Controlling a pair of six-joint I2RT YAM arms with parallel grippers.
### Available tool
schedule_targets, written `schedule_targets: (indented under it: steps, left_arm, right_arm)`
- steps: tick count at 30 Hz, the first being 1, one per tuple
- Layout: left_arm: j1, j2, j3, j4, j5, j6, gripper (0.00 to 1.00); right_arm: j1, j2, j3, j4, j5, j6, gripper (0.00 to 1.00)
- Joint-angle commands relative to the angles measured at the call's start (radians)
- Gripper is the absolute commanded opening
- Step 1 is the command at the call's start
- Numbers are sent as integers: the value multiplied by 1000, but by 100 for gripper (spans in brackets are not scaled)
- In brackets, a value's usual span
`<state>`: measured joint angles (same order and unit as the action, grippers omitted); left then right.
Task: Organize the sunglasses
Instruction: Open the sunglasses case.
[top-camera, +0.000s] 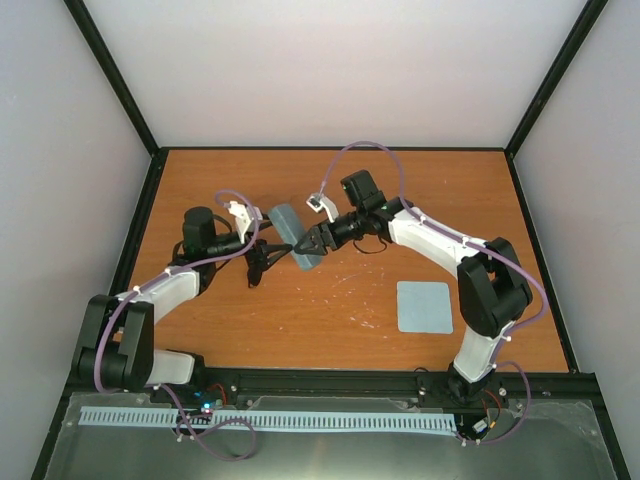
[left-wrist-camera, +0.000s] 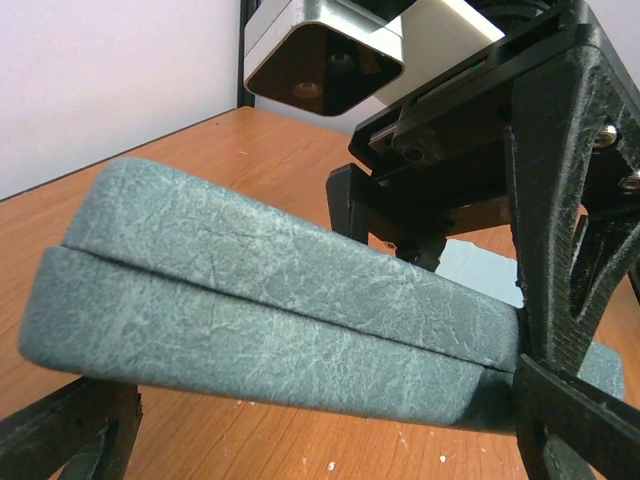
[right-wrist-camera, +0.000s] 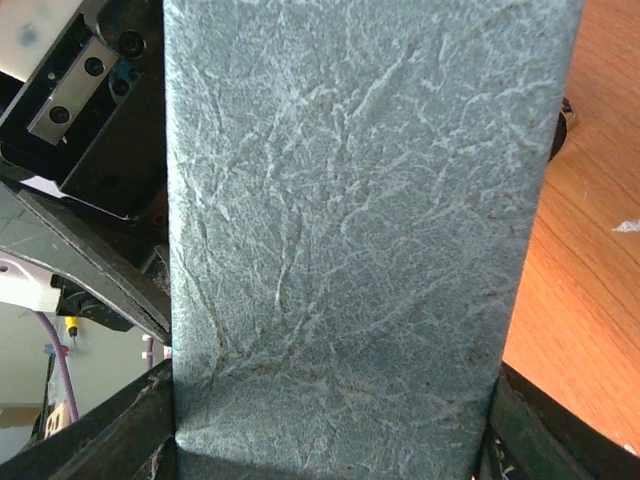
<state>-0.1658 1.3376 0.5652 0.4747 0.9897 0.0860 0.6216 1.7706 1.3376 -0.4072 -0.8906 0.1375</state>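
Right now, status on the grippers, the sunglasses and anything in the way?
Right gripper clamped on closed case. Left gripper open beside it, empty. Sunglasses likely inside the closed case, out of view. Cloth lies apart.

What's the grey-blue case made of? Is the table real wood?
The case looks like matte leather or fake leather: fine crackly wrinkles cover it. The table looks like smooth orange-brown wood or wood-print board, with faint grain; which one, I cannot tell.
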Motion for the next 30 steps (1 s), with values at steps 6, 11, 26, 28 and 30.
schedule_targets:
  steps: [6, 11, 26, 28, 30]
  left_arm:
    - [-79, 53, -17, -25, -158, 184, 99]
    - [-85, 62, -15, -26, -158, 193, 99]
    - [-96, 69, -13, -24, -168, 206, 99]
    - [-99, 73, -11, -25, -171, 210, 100]
    - [-101, 73, -11, -25, -171, 214, 99]
  right_arm:
    - [37, -140, -2, 33, -210, 1, 31]
    - [36, -178, -18, 48, -231, 11, 19]
    - [36, -264, -53, 80, -293, 52, 3]
    - [36, -275, -58, 65, -288, 48, 3]
    - [36, -285, -68, 54, -283, 47, 3]
